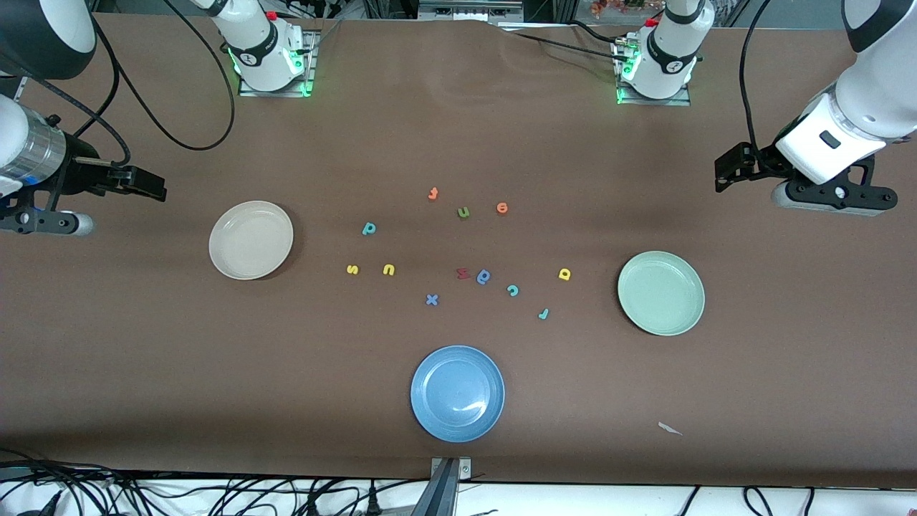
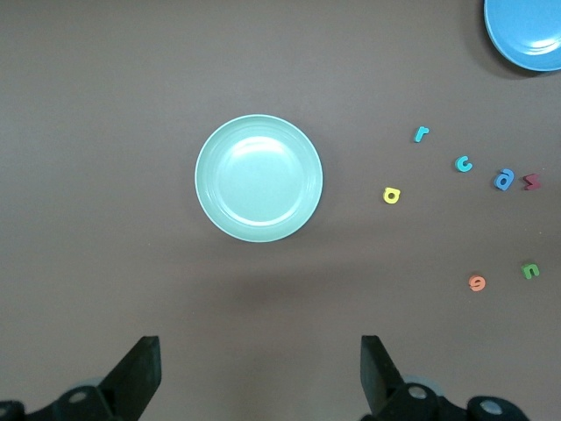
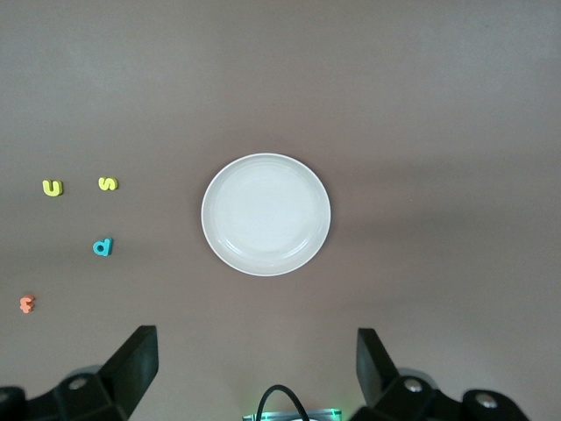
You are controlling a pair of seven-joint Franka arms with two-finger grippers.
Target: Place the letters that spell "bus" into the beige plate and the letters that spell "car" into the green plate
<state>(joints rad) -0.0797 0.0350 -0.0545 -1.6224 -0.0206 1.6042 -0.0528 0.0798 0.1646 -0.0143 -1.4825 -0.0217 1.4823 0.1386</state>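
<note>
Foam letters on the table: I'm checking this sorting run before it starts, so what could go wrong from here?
1. The olive-green u lies near the yellow u; it could be picked by mistake for the beige plate.
2. The teal c lies close to the blue letter and the red letter; open fingers may nudge them.
3. The letters are tiny and flat, so the left gripper or right gripper, both open and waiting at the table's ends, may miss.

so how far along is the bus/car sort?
Nothing done: beige plate and green plate hold nothing. Nothing in hand; left end effector and right end effector hang open above them. Left: teal b, yellow u, yellow s, teal c, yellow a, teal r.
</note>
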